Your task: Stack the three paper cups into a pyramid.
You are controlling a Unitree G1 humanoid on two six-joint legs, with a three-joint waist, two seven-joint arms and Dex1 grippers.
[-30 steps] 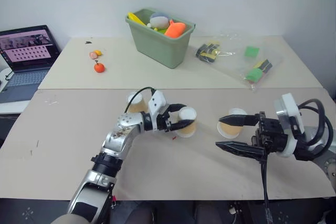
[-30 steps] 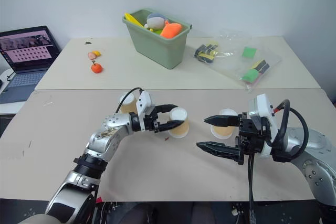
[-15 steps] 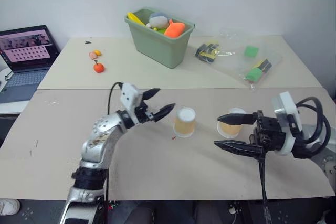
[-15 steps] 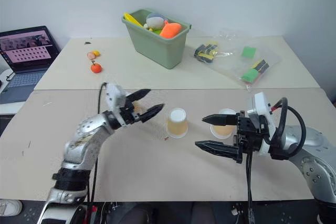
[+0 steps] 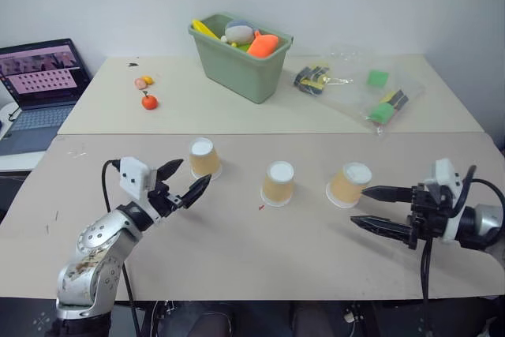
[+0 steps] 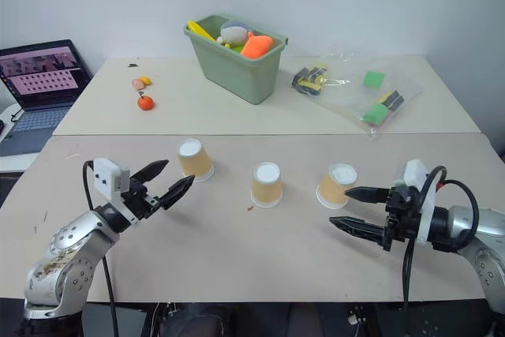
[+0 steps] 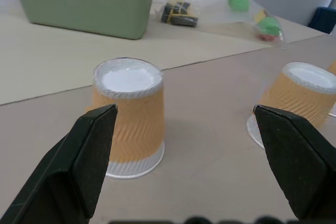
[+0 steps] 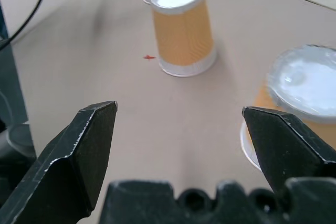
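The left gripper (image 5: 183, 182) has drawn back from the middle cup (image 5: 278, 184), jaws apart and empty; the right gripper (image 5: 368, 207) is gaping too. The three paper cups are standing upside down, axes vertical, in a row across the near table (image 5: 237, 250): left cup (image 5: 204, 157), middle, right cup (image 5: 349, 185).

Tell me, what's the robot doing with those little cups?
It is meant to build a pyramid from three paper cups, but nothing is stacked yet. The left cup, the middle cup and the right cup stand upside down in a row on the table, apart from each other. The left gripper hangs near the left cup and the right gripper near the right cup, both with jaws open and holding nothing.
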